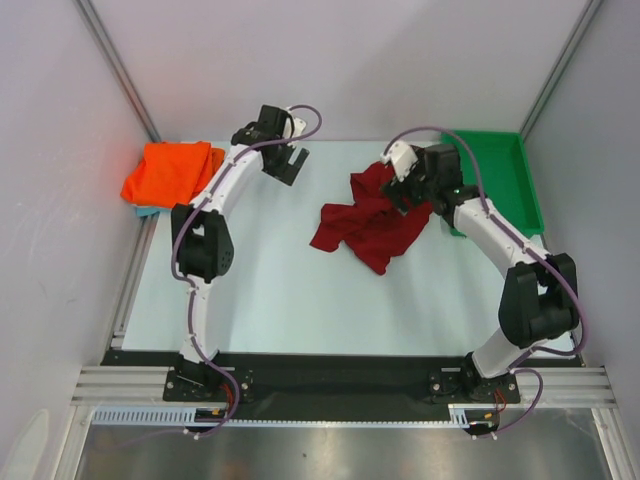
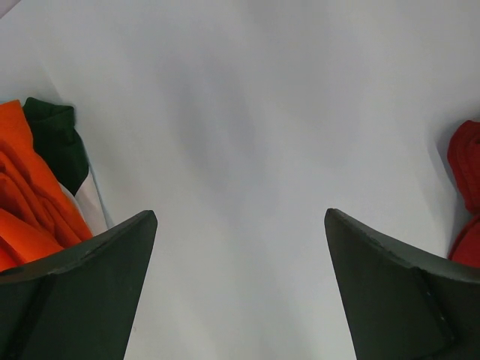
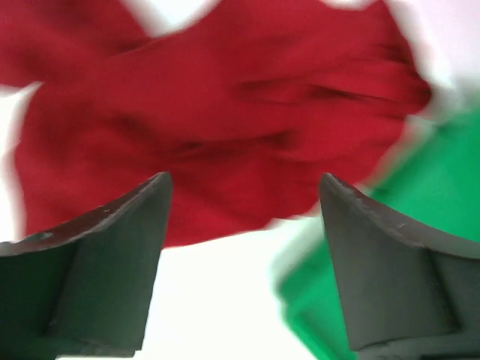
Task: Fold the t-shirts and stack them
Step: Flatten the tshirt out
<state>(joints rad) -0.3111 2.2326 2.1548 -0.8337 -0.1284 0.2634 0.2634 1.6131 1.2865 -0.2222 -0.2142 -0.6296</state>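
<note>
We judge the job roughly half done: the orange t-shirt lies folded on a teal t-shirt at the tabletop's far left corner, while the maroon t-shirt sprawls crumpled right of centre beneath our right gripper — jaws spread and empty, like the left gripper's.

Open table lies between the orange t-shirt and maroon t-shirt; the green tray flanks the right.
</note>
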